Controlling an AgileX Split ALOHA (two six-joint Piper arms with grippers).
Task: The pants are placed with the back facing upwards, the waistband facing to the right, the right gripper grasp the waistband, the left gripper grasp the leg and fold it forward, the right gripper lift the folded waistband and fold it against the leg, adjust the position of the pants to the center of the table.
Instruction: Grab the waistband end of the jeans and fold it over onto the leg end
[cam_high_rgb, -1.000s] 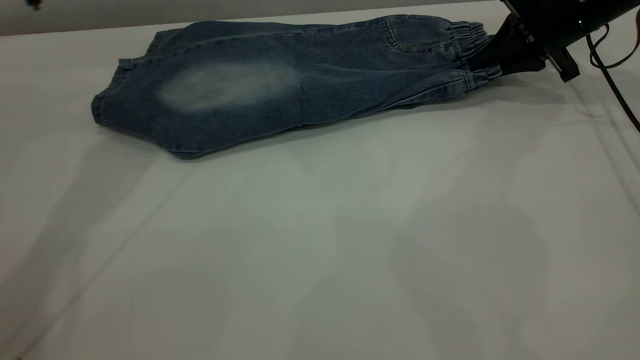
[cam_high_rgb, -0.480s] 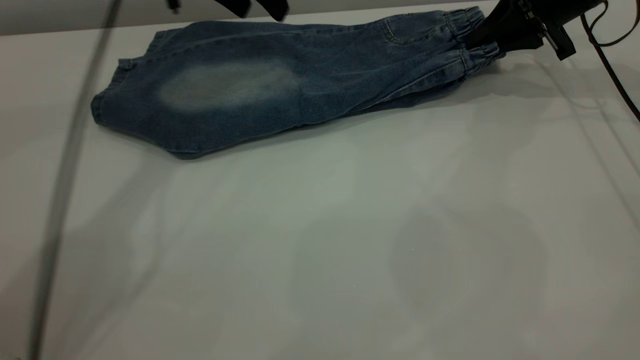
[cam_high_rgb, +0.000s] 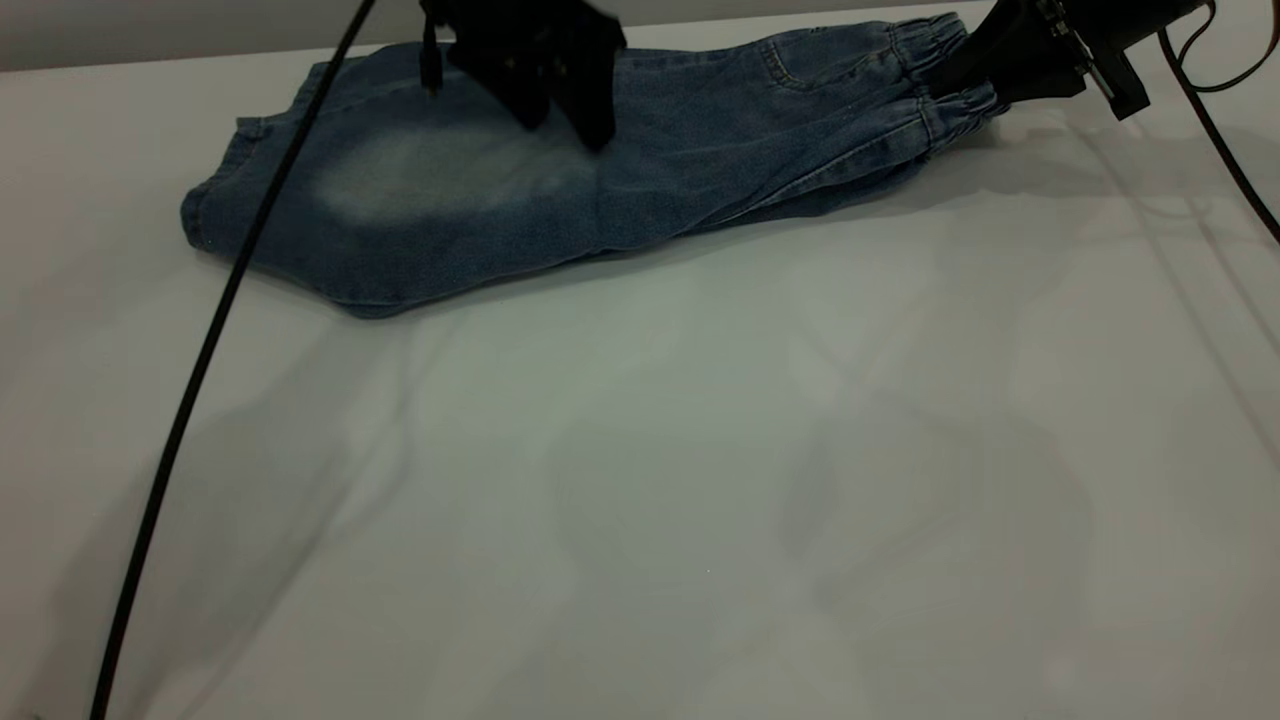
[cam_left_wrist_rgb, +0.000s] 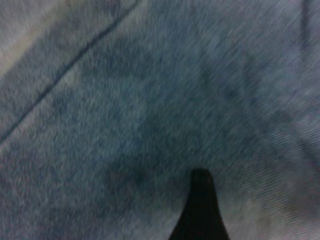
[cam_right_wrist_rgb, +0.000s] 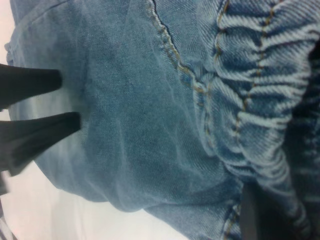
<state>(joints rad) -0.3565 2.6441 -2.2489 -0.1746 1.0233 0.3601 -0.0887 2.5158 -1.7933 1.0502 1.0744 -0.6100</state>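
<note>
Right tool (cam_high_rgb: 975, 75) was seen at the far right corner of the tabletop (cam_high_rgb: 700, 500), clenched on the waistband (cam_high_rgb: 945, 70), and the gathered denim was held a little above the surface there. In the right wrist view the ruffled band (cam_right_wrist_rgb: 255, 90) was shown bunched against that tool, with the tan stitching of a back pocket just beside it.

Left tool (cam_high_rgb: 565, 105) was found over the middle of the pants (cam_high_rgb: 600, 170), near the far edge of the tabletop, with its two fingers apart and pointed down at the cloth beside the faded patch (cam_high_rgb: 440, 175). Nothing was gripped by it; in its own wrist view only one dark fingertip (cam_left_wrist_rgb: 200, 200) was shown against blurred denim.

The pants were laid along the far edge, already doubled lengthwise. Their long axis ran from left to right, the waistband pointed to the far right corner and the leg hems to the far left.

Some risks were judged from this. If the waistband was carried over while the left tool stood on the middle, the two tools could be brought together. If only the upper layer was pinched, the lengthwise fold could be opened. A black cable (cam_high_rgb: 200, 360) was hung across the left part of the tabletop, and the hem could be caught by it.
</note>
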